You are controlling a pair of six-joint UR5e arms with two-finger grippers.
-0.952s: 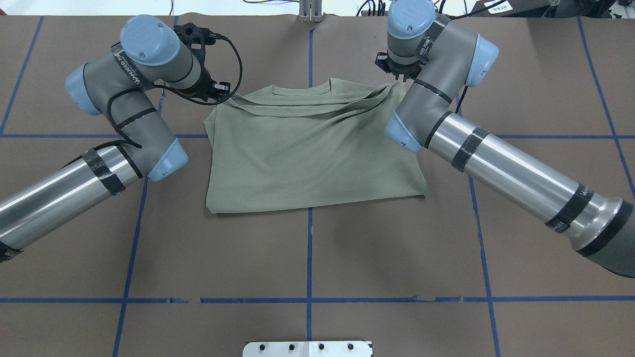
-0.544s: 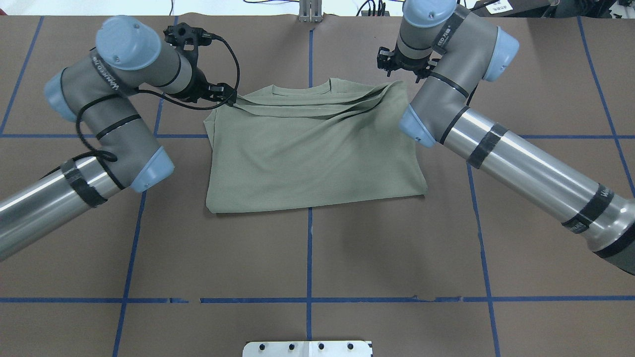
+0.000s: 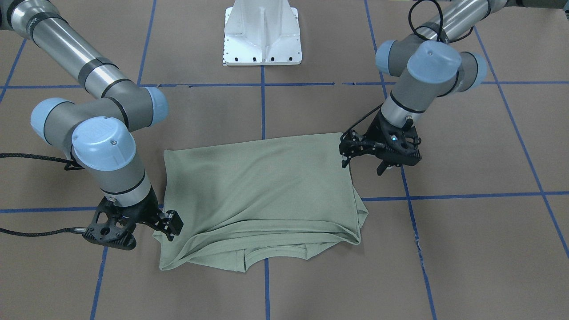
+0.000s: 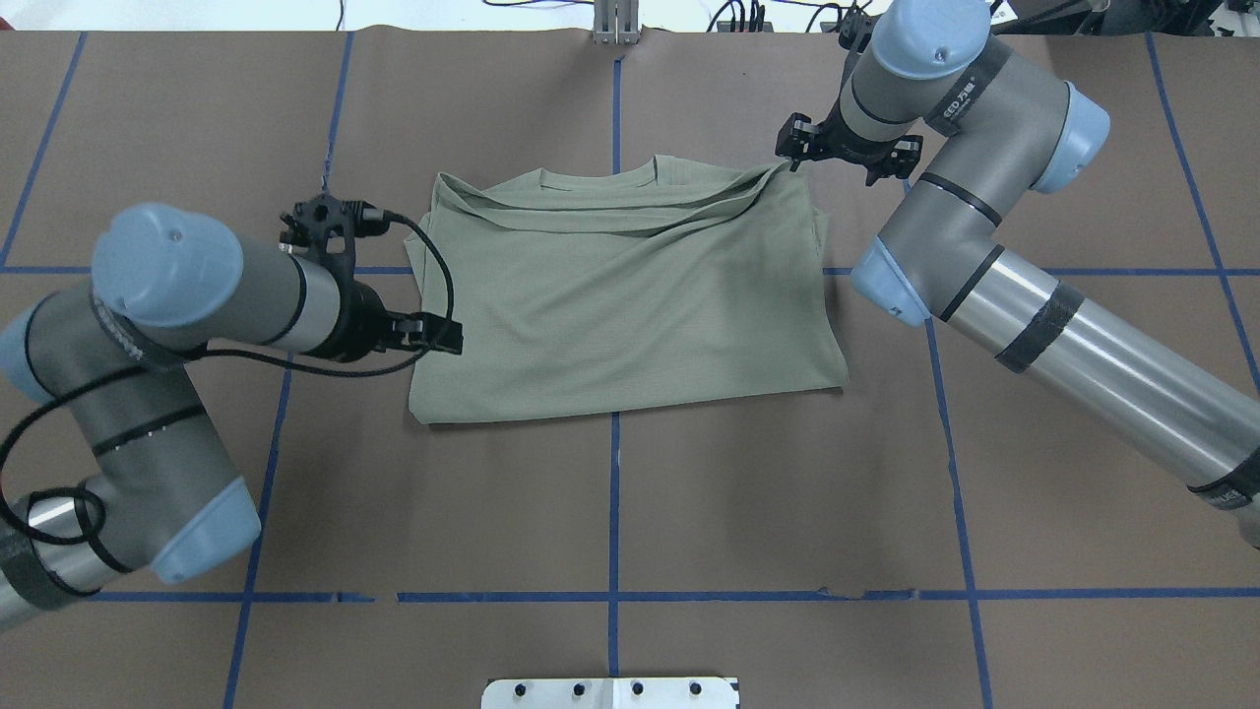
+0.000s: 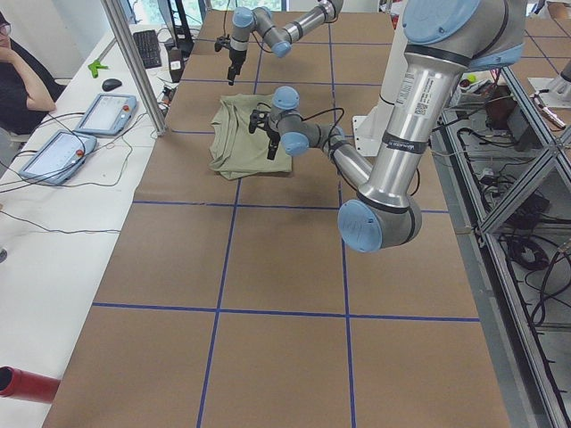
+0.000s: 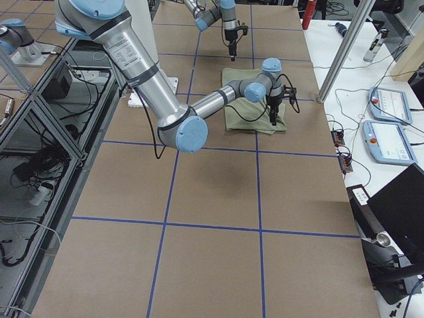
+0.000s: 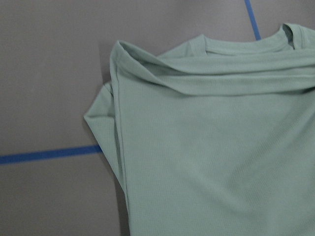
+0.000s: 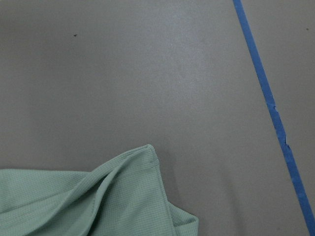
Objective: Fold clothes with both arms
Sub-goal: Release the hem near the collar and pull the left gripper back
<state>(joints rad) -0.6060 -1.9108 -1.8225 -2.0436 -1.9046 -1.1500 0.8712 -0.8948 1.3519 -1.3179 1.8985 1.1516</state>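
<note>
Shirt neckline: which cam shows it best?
Overhead exterior: the whole neckline shows unobstructed at the far edge of the shirt. Left wrist shows it close, at the frame's edge; front-facing shows it partly under folds; right wrist catches only a shirt corner; side views too small.

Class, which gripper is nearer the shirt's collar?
The right gripper, beside the shirt's collar-end corner; the left gripper sits by the side edge near the opposite end.

Left arm (image 4: pixel 187 286) and right arm (image 4: pixel 970 94): grey jointed housings, light-blue round caps each with a small dark screw, silver tubes banded in black tape, white lettering on black wrist bands. Left hand (image 3: pixel 375 153) and right hand (image 3: pixel 138 224): black skeletal frames fed by black braided cables (image 3: pixel 26 156). Base (image 3: pixel 262 35): white ribbed pedestal, dark bolts along its edge.
</note>
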